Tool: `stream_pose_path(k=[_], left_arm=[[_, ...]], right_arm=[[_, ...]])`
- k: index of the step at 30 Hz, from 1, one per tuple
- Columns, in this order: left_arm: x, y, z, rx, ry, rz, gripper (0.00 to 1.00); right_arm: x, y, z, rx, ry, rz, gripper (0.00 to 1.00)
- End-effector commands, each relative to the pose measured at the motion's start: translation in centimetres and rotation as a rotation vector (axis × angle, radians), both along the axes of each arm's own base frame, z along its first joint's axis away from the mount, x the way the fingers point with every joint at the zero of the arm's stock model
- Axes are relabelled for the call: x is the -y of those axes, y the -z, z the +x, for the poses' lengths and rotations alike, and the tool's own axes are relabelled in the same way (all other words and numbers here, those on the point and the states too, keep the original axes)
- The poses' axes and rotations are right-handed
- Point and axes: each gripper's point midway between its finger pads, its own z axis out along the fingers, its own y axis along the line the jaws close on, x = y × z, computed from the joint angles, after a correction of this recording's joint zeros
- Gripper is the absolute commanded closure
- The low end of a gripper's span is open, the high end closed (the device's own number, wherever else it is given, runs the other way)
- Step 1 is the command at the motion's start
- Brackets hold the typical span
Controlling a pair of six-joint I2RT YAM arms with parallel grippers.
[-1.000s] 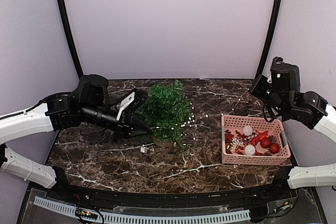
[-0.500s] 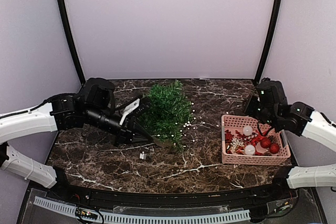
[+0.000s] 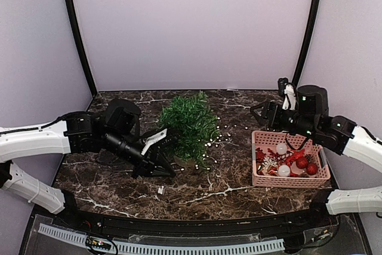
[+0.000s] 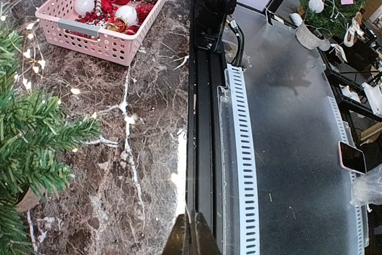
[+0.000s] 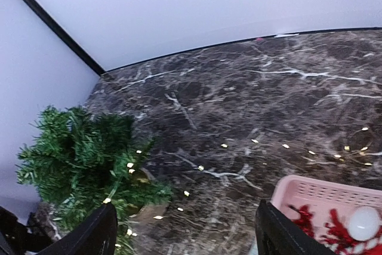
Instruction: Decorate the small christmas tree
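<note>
One small christmas tree, left claw just beside

Glossy dark veined marble table, perforated pink plastic basket, bristly small christmas tree.

Tree mid-table; basket well right of it, ornaments inside; lights strewn between.

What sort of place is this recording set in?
Likely a lab robot workcell: a marble-patterned table boxed in by plain lilac panels, with a slotted cable duct along its front edge.
</note>
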Motion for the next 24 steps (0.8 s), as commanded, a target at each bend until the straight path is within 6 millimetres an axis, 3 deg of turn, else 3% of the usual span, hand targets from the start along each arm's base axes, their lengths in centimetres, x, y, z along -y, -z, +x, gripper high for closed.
stream_pose_path(k=[1, 5, 8, 15, 21, 24], left_arm=[[0.5, -0.1, -0.2, -0.007, 0.008, -0.023, 1.0], [0.7, 0.1, -0.3, -0.011, 0.011, -0.024, 1.0], [0.6, 0.2, -0.3, -0.012, 0.01, -0.021, 1.0], [0.4, 0.2, -0.4, -0.009, 0.005, -0.024, 1.0], [0.1, 0.5, -0.6, -0.017, 0.005, -0.019, 1.0], [-0.1, 0.8, -0.7, -0.024, 0.002, -0.012, 1.0]], right_arm=[[-6.8, -0.9, -0.8, 0.033, -0.256, 0.178, 0.21], [-10.6, 0.2, -1.0, 0.012, -0.31, 0.196, 0.2], [-12.2, 1.4, -0.6, -0.022, -0.312, 0.188, 0.26], [-12.8, 2.4, 1.2, -0.052, -0.229, 0.209, 0.41], [-13.8, 3.2, 1.5, -0.078, -0.233, 0.177, 0.48], [-13.6, 3.6, 1.4, -0.093, -0.223, 0.154, 0.66]])
